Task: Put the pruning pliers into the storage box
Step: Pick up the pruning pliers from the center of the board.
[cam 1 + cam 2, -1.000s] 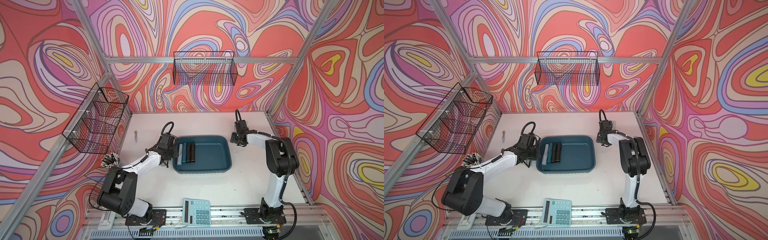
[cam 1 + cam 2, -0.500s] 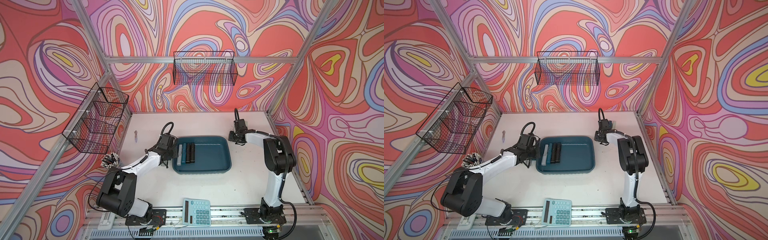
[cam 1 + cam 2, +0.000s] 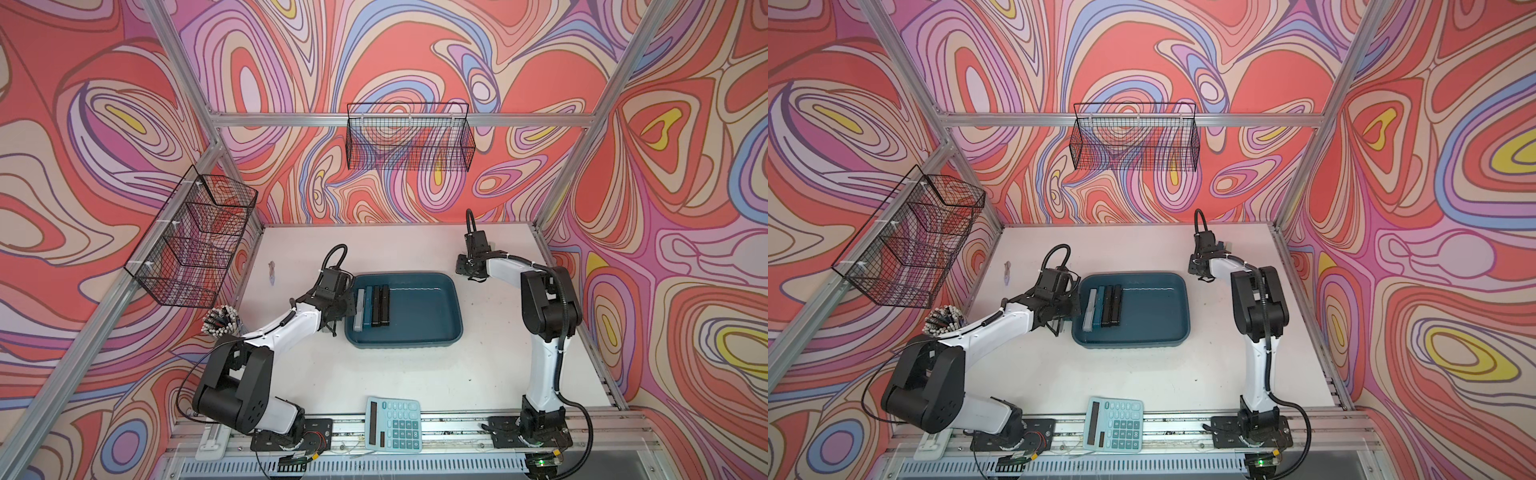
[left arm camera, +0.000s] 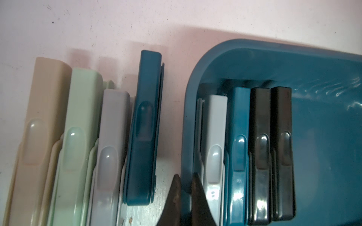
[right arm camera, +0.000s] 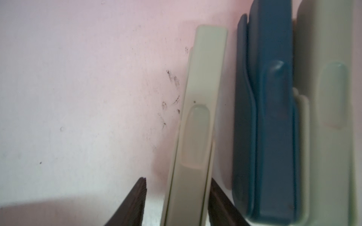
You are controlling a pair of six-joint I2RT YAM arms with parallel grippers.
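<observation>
While left tool (image 4: 186, 174) pinches teal storage box (image 4: 274, 48) rim, right tool (image 5: 178, 179) gapes around slim cream pliers (image 5: 199, 117).

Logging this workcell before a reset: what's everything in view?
shallow plastic storage box: one, dark teal, table centre.
slim bar-like pruning pliers: eleven; four (grey, teal, two black) in the box, four (beige, pale green, grey, teal) beside it, three (cream, teal, pale green) at the right gripper.
wire baskets: two, black, on walls.
calculator: one, pale teal, front edge.
small lilac object: one, table, near side basket.
bundle of white-tipped sticks: one, by left arm.
left gripper: black, shut on the box's rim.
right gripper: black, open astride the cream pliers.
</observation>
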